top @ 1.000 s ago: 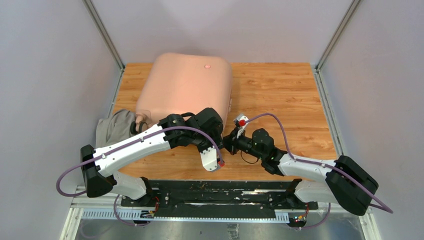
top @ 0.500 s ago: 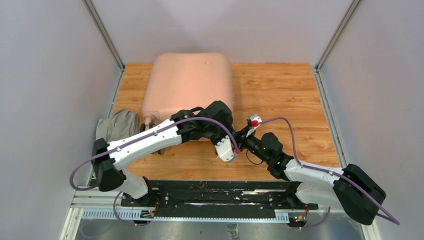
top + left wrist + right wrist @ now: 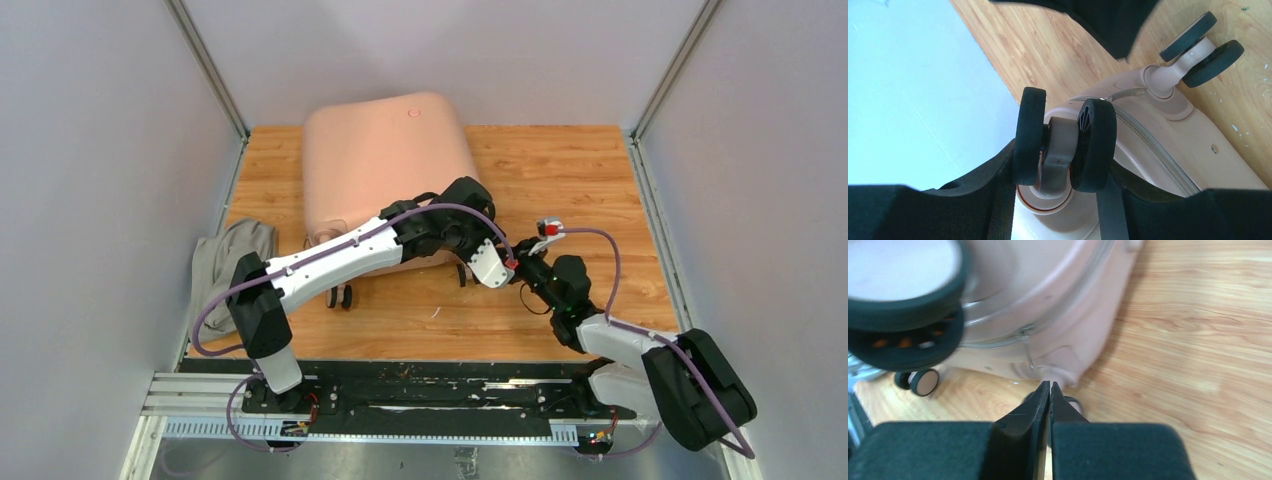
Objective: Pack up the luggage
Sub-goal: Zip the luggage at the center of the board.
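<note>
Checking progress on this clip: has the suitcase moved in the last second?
Yes. The suitcase has shifted right, away from the table's left edge, and its near-end wheels now show.

top view: bright, even, diffuse light from above. walls pale, faintly lilac. soft, short shadow on the table [image 3: 570, 170] beneath the left arm [image 3: 330, 265]. low sheen on the luggage [image 3: 385, 160] shell, no hard glare. frame sharp throughout.
left wrist view: wall [image 3: 908, 100] washed out to blue-white. near wheel [image 3: 1063, 145] crisp. lower edge of frame falls to flat black, detail lost.
right wrist view: close wheel [image 3: 903, 315] at upper left heavily blurred. shell soft. wood grain clearer. soft shadow along the shell's right side.
</note>
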